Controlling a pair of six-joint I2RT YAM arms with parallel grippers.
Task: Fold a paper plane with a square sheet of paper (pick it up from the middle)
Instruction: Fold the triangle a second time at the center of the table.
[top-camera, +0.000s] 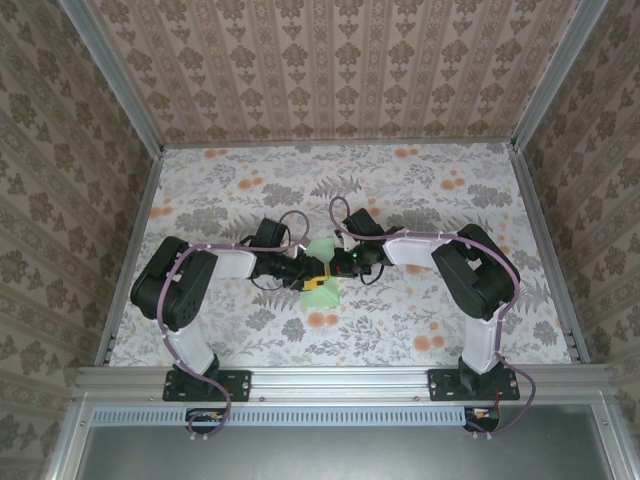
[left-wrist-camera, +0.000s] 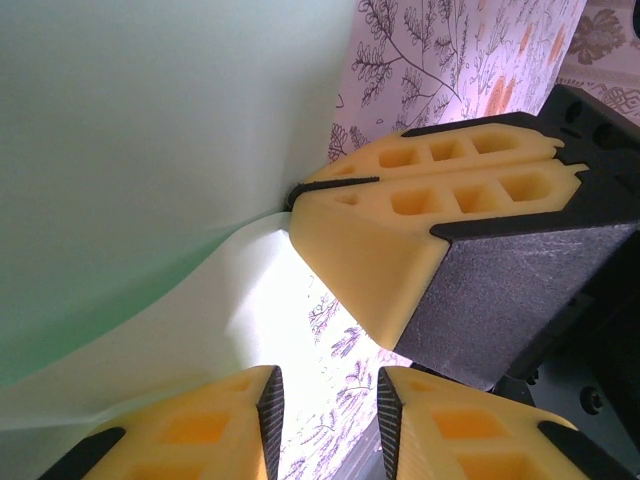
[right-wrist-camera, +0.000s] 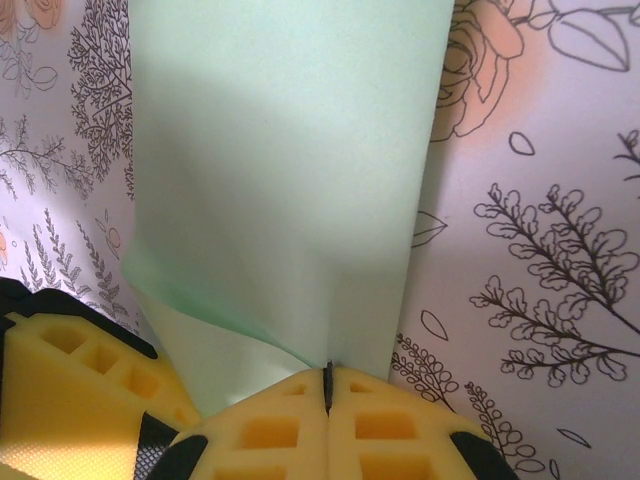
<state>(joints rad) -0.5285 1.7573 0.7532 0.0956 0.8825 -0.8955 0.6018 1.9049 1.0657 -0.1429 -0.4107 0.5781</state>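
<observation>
**A:** What's nearest?

**B:** Both arms (top-camera: 190, 285) rise from the rail (top-camera: 340, 380) at the front edge. They lean inward and meet over the middle of the flowered table (top-camera: 450, 200).

**A:** And the left gripper (left-wrist-camera: 327, 388)?

**B:** Its yellow fingers stand apart, and the tabletop shows through the gap. One finger sits just beside the sheet of paper (right-wrist-camera: 290, 150). I cannot tell whether it touches.

**A:** The right gripper (right-wrist-camera: 328, 385)?

**B:** Its fingers are pressed together, pinching the sheet's edge.

**A:** Where does the sheet lie?

**B:** Between the two grippers, mid-table. It is pale green and curved over in two layers, not flat. Beyond it the flowered tabletop runs to the patterned wall (top-camera: 330, 70).
</observation>
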